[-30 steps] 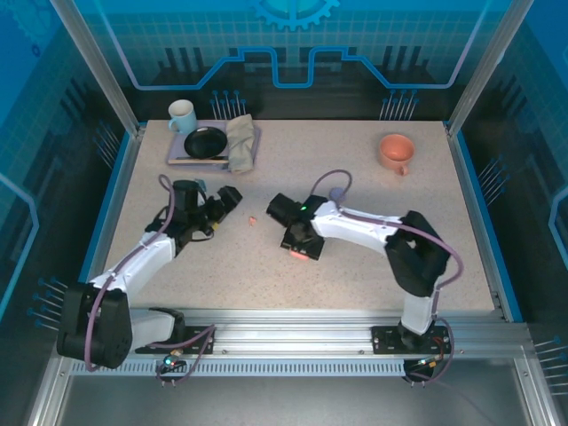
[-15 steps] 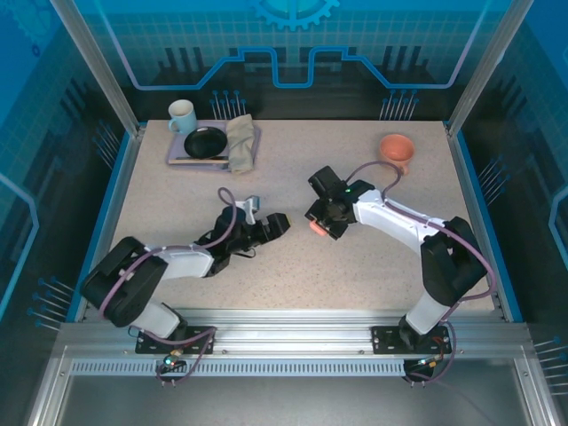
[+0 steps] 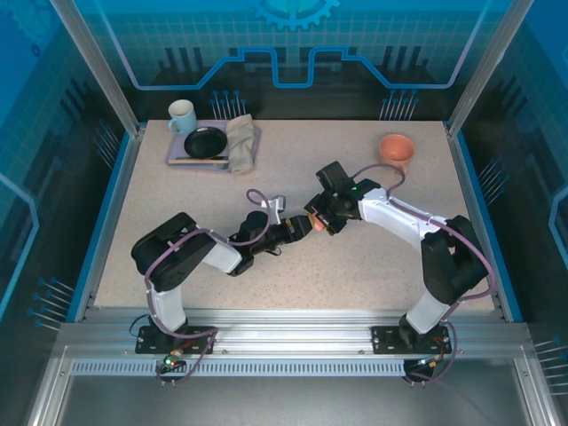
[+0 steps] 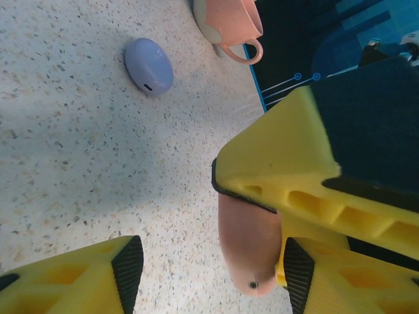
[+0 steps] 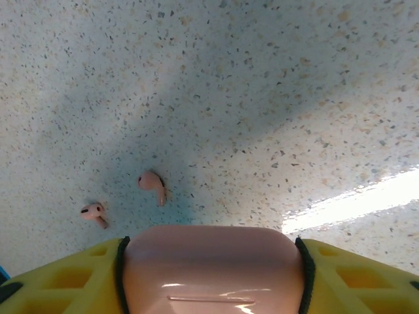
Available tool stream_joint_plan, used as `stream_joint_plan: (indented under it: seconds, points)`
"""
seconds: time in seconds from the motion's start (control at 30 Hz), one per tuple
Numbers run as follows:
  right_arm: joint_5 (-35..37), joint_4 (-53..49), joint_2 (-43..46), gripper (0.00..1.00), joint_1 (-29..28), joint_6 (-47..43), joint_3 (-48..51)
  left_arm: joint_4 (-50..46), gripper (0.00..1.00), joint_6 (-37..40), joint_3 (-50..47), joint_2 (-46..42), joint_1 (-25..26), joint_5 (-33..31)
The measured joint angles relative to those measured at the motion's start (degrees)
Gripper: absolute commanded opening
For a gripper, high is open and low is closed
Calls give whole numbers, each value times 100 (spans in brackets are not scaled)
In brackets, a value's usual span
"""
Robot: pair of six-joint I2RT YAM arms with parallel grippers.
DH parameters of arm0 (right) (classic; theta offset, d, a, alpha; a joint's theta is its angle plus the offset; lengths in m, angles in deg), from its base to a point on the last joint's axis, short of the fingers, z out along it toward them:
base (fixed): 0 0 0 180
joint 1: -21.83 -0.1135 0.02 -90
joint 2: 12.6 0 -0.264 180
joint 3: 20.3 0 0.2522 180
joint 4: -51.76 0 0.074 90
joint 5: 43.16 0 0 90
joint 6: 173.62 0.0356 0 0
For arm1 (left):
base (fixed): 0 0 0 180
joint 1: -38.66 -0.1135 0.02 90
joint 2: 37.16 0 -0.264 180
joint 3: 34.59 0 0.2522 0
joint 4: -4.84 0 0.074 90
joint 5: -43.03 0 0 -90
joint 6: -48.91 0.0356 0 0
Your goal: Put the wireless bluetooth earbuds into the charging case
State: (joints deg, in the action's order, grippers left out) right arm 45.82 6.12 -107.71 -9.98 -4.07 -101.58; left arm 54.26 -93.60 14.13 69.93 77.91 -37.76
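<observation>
My right gripper (image 5: 213, 261) is shut on a closed salmon-pink charging case (image 5: 213, 268), held above the table. In the top view the right gripper (image 3: 317, 219) meets my left gripper (image 3: 299, 230) at the table's middle. In the left wrist view the pink case (image 4: 252, 245) pokes down out of the right gripper's yellow fingers, between my open left gripper (image 4: 213, 275) jaws and close to the right pad (image 4: 298, 275). Two salmon-pink earbuds (image 5: 152, 185) (image 5: 93, 212) lie loose on the table under the case. A closed lilac case (image 4: 148, 65) lies farther off. The lilac earbuds are out of view.
A salmon cup (image 3: 396, 151) stands at the back right, also in the left wrist view (image 4: 229, 23). At the back left a tray (image 3: 177, 160) carries a black plate (image 3: 206, 140), a folded cloth (image 3: 240, 142) and a pale mug (image 3: 182, 114).
The right gripper lifted the pink case from the table and carried it back and right. The left arm swung right and stretched across until its open jaws reached the case.
</observation>
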Motion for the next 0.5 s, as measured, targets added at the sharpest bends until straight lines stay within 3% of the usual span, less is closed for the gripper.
stream_joint_plan:
  seconds: [0.17, 0.5]
  points:
    - [-96, 107, -33, 45, 28, 48, 7, 203, 56, -103, 186, 243, 46, -57]
    - [-138, 339, -42, 44, 111, 129, 122, 317, 38, -181, 402, 450, 98, -83]
